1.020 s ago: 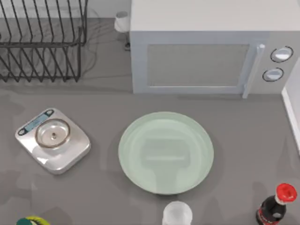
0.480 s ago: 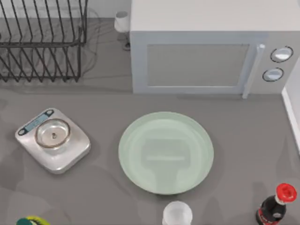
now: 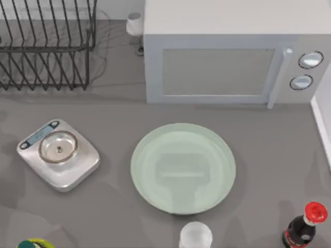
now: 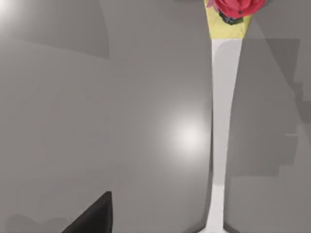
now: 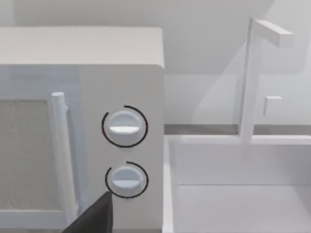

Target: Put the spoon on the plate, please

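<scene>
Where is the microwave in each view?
Top: microwave at the back, behind the plate.
Right wrist: microwave front close up, with its door handle.
Left wrist: table and spoon instead.
Shared landmark: the upper dial.

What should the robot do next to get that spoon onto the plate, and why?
Probably lower the left gripper toward the spoon and line up on its thin handle. The left wrist view shows the spoon lying flat on the grey table, not yet grasped, while the plate sits bare mid-table.
</scene>
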Robot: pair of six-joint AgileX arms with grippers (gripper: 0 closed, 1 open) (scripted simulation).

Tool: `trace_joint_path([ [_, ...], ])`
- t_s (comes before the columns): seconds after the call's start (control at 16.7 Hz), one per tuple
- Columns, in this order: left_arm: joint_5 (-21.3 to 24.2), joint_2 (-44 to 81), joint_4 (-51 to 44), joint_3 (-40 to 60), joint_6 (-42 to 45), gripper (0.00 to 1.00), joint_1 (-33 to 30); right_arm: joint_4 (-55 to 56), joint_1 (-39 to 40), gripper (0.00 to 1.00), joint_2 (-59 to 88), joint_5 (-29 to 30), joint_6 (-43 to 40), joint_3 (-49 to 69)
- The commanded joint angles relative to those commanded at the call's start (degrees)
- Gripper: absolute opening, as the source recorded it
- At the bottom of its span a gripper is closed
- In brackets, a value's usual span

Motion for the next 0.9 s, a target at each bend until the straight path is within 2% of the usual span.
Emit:
trace_joint_path([
  [0.42, 0.04, 7.82, 17.69, -9.25, 0.29, 1.00, 0.24, 0.00, 0.00, 1.00, 0.00, 0.00, 0.00, 0.00],
  [0.78, 0.05, 8.93, 19.66, -10.49, 0.36, 1.00, 0.28, 0.00, 0.00, 1.00, 0.00, 0.00, 0.00, 0.00],
  [0.9, 0.05, 8.93, 19.66, -10.49, 0.36, 0.85, 0.28, 0.00, 0.00, 1.00, 0.00, 0.00, 0.00, 0.00],
])
